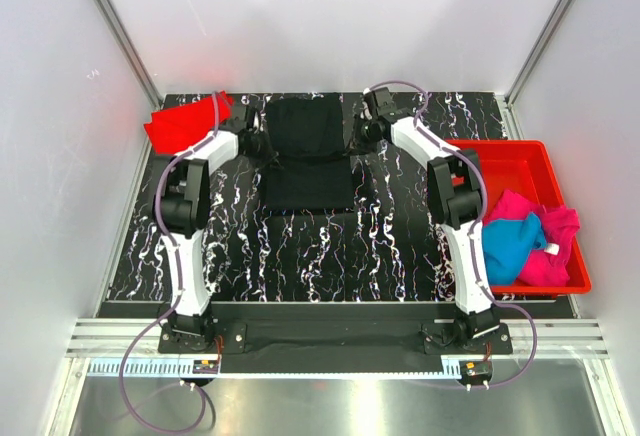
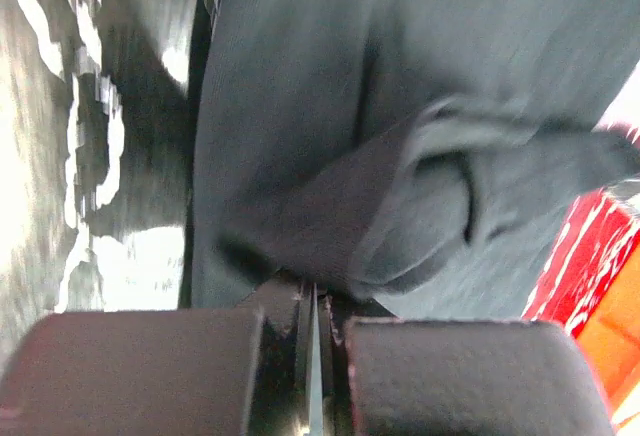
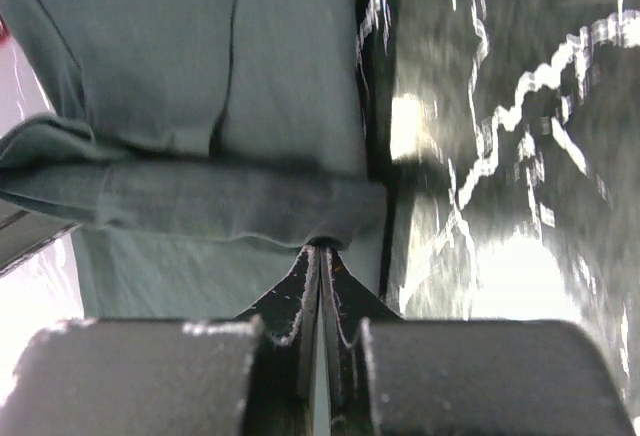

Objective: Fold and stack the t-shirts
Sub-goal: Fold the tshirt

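The black t-shirt (image 1: pixel 308 151) lies in the upper centre of the top view, on the marbled black table (image 1: pixel 300 246). Its lower part is flat. A raised crease runs across it at mid-height, between the two grippers.

The left gripper (image 1: pixel 262 143) is closed on the shirt's left edge. In the left wrist view the fingers (image 2: pixel 150 376) meet with almost no gap, and bunched dark cloth sits at their tips. The right gripper (image 1: pixel 358 134) is closed on the right edge. In the right wrist view a folded band of cloth ends at its tips (image 3: pixel 320 256).

The red t-shirt (image 1: pixel 185 121) lies folded at the upper left, just beyond the left arm. The red bin (image 1: pixel 500 156) sits at the right edge and holds the blue t-shirt (image 1: pixel 510 241) and the magenta t-shirt (image 1: pixel 555 246), heaped together. The right arm partly overlaps the bin's left wall.
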Robot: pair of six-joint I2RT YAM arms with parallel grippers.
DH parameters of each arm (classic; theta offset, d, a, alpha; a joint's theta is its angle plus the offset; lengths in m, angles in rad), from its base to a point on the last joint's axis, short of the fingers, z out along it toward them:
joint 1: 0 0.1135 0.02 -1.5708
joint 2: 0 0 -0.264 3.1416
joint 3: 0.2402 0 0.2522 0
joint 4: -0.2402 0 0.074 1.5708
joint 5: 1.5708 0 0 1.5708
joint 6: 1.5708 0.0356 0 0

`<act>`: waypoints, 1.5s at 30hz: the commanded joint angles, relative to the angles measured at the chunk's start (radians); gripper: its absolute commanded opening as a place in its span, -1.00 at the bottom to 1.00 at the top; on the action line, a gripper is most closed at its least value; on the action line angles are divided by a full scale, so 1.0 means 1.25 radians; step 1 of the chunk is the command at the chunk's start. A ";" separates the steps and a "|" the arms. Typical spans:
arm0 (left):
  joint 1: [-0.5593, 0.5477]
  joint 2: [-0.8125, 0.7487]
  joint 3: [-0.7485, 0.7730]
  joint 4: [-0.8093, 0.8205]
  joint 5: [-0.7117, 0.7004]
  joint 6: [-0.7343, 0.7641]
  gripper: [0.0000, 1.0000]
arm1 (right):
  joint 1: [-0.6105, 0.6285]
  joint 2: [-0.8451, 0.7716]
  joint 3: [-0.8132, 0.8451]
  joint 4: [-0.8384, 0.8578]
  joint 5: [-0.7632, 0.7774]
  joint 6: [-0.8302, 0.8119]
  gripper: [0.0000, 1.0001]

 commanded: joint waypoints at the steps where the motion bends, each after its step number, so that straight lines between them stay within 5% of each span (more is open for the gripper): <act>1: 0.006 0.021 0.097 0.031 -0.043 -0.016 -0.93 | 0.005 0.048 0.099 0.011 0.012 0.007 -0.86; 6: 0.050 0.068 0.200 0.018 -0.069 -0.054 -0.92 | 0.005 0.072 0.212 -0.043 0.035 -0.013 -0.80; 10: 0.081 0.053 0.185 -0.004 -0.103 -0.055 -0.88 | 0.004 0.012 0.133 -0.007 0.049 -0.036 -0.59; 17: 0.087 -0.024 0.077 0.091 0.036 0.028 -0.40 | -0.016 0.009 0.085 -0.005 -0.018 -0.080 -0.29; 24: 0.087 -0.034 0.007 0.166 0.115 0.069 -0.07 | -0.020 0.019 0.084 -0.015 -0.075 -0.121 -0.21; 28: 0.088 -0.011 0.015 0.166 0.123 0.064 -0.04 | -0.021 0.025 0.081 -0.016 -0.074 -0.128 -0.18; 38: 0.113 0.025 0.081 0.029 -0.105 0.029 -0.17 | -0.026 0.092 0.150 0.011 -0.057 -0.134 -0.19; 45: 0.111 -0.072 0.033 0.121 -0.032 0.087 -0.11 | -0.026 0.144 0.212 0.014 -0.053 -0.117 -0.21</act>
